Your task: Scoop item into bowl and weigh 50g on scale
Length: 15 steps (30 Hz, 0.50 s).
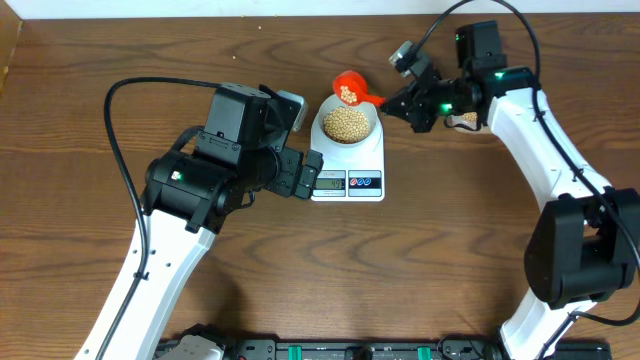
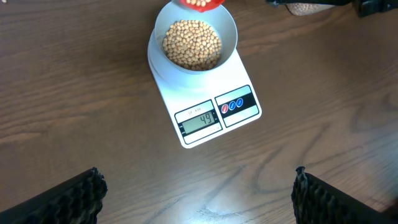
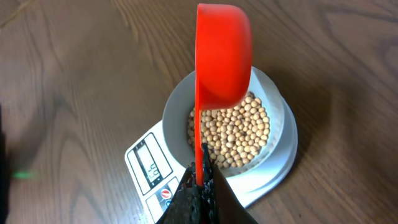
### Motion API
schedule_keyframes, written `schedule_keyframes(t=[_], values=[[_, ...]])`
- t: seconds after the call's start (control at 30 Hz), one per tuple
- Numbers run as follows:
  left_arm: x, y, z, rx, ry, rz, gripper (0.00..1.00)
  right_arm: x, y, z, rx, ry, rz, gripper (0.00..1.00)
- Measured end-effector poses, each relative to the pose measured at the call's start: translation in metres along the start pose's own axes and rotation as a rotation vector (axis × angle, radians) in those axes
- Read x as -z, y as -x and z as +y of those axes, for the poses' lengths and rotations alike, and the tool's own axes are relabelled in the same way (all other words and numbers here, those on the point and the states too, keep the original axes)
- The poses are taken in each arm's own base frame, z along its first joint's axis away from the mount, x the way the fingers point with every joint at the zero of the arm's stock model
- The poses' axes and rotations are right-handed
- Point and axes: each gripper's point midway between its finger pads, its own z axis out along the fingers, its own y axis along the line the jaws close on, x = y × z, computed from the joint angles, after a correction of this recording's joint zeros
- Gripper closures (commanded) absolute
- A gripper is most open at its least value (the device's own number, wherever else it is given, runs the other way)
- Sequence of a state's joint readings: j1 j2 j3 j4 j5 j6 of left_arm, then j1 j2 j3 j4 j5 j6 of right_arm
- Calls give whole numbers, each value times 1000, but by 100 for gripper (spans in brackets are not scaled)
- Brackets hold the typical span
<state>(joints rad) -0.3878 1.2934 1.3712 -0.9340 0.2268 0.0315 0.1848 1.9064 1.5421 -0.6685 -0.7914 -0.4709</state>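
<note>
The white scale [image 1: 347, 170] sits mid-table with the pale bowl [image 1: 347, 124] on it, full of tan beans [image 2: 191, 43]. Its display [image 2: 199, 121] reads 49. My right gripper [image 1: 398, 101] is shut on the handle of a red scoop [image 1: 349, 89], held above the bowl's far rim with a few beans in it. In the right wrist view the scoop [image 3: 221, 59] is tilted on its side over the bowl [image 3: 180, 106]. My left gripper [image 1: 303, 172] is open and empty, just left of the scale.
A clear tub with beans [image 1: 462, 120] lies behind the right arm, mostly hidden. Bare wooden table lies in front of the scale.
</note>
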Motion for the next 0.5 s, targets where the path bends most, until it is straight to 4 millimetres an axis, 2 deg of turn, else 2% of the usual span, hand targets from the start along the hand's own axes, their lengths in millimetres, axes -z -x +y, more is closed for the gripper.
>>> schedule_keyframes(t=[0.5], values=[[0,0,0,0,0,0,2,-2,-2,-3,58,-29,18,99]])
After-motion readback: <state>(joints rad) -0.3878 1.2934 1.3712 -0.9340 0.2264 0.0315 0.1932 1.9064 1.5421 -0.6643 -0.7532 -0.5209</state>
